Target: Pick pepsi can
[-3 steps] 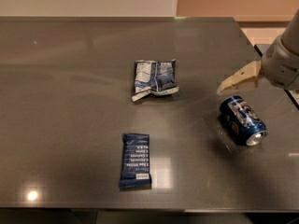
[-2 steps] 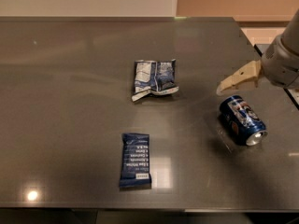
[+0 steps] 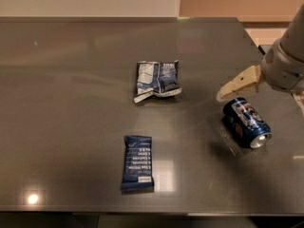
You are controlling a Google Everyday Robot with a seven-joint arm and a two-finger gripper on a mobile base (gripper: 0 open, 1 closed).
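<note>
- Now the pepsi can (image 3: 246, 122) lies on its side on the dark grey tabletop (image 3: 71, 80), towards the right edge and about halfway between the far and near edges.
- Its long axis runs on a diagonal, from far-left to near-right.
- One silver end points near-right, towards the camera's lower right corner; the opposite end points far-left, towards the middle of the tabletop.
- The round red, white and blue logo faces upward on the blue side wall.
- The gripper (image 3: 238, 84) reaches in from the right edge of the view as a beige, tapered part on a grey-white wrist, slanting down and to the left.
- Its tip sits just beside the can's far-left end, on the far side of it; whether it touches the can cannot be told.
- The jaws are wide apart; the can rests on the tabletop and is not held between them.
- A wrinkly blue-and-white foil bag (image 3: 157, 80) lies near the middle, well to the left of the can.
- A flat dark blue snack bar (image 3: 137, 163) with white text lies nearer the front edge, its long side running far to near.
</note>
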